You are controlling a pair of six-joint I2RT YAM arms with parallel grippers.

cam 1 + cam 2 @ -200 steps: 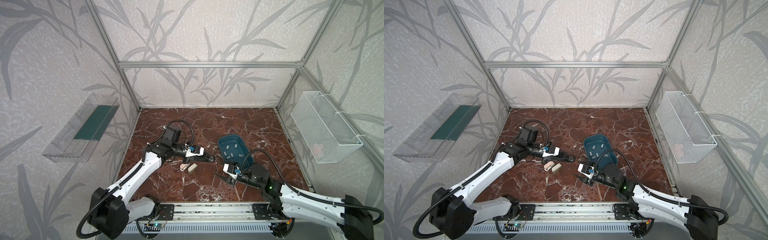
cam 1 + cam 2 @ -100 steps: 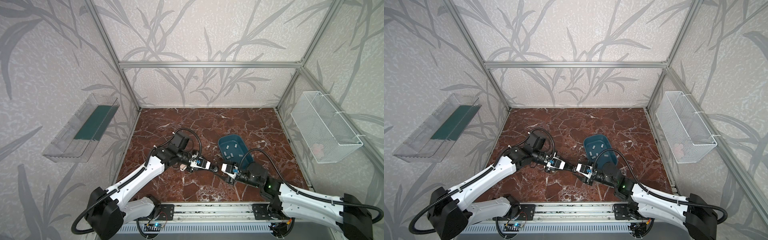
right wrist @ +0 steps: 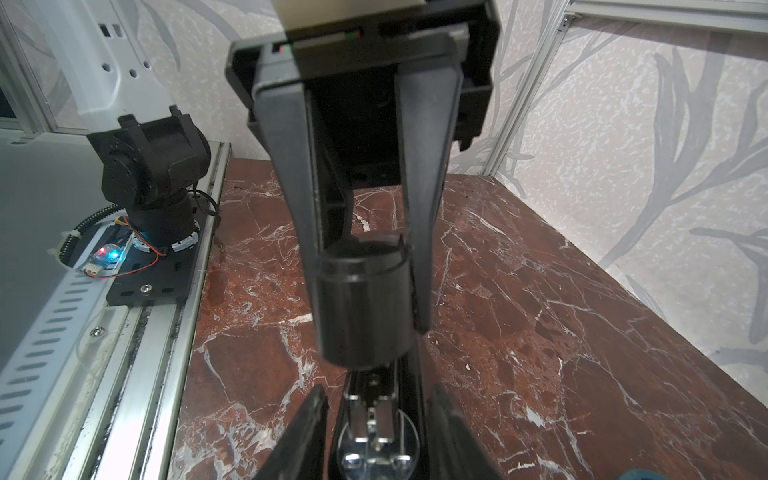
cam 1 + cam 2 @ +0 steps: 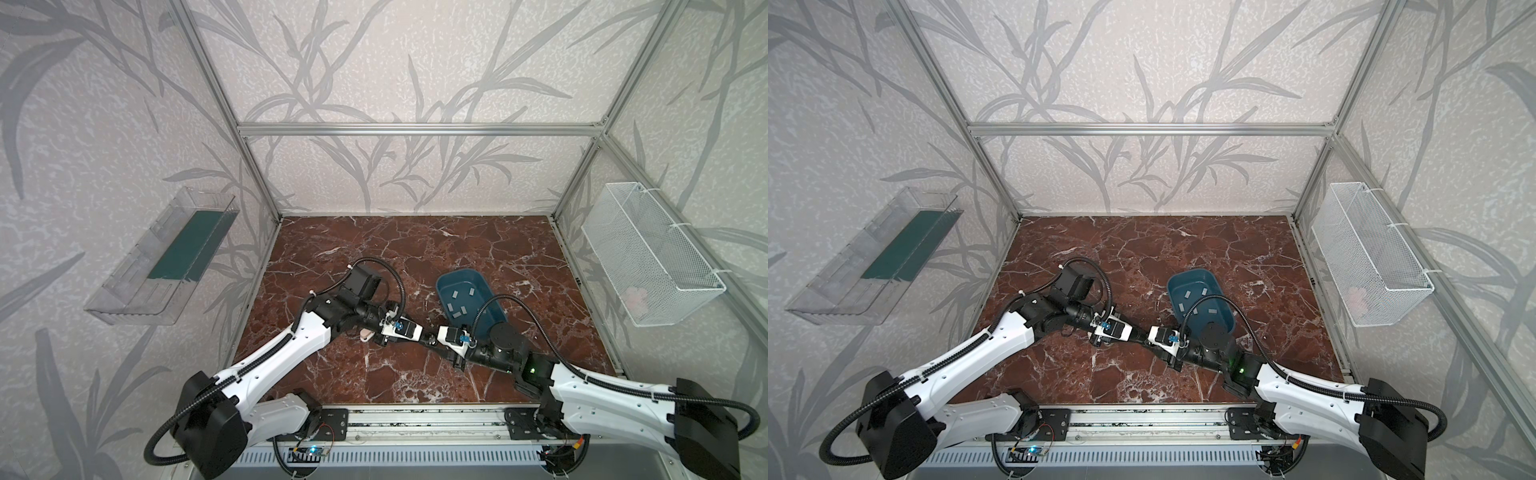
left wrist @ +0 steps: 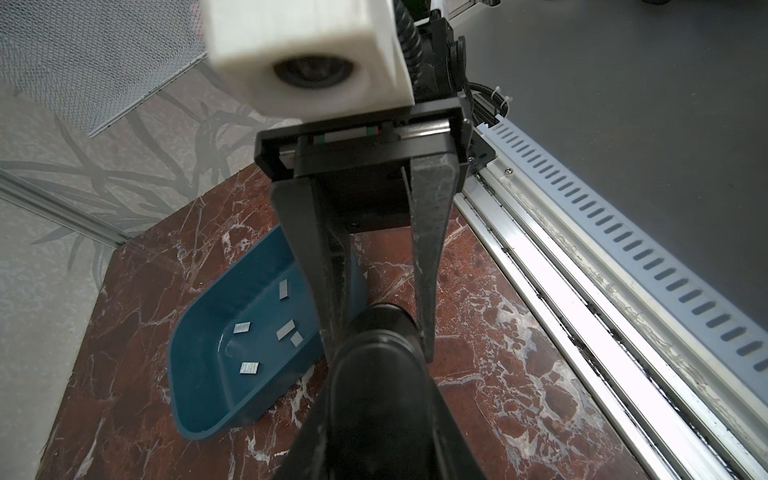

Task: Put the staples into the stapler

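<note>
Toward the front of the marble table [image 4: 374, 374], the left gripper [image 3: 365, 291] pinches a black stapler [image 5: 378, 395], while the fingers of the right gripper [image 5: 378, 332] straddle its other end; whether they grip it I cannot tell. Just beyond, the staples [image 4: 459, 309] lie loose in a teal tray [image 4: 440, 282].

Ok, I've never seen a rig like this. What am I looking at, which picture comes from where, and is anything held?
A left arm and a right arm, each ending in a two-fingered tool. The two wide pictures come from one camera head up high. The two close ones come from a camera on each wrist, each facing the other tool. On the marble table sits a blue tray with loose staples. The left tool grips a black stapler. The right tool straddles its other end, grip unclear.
</note>
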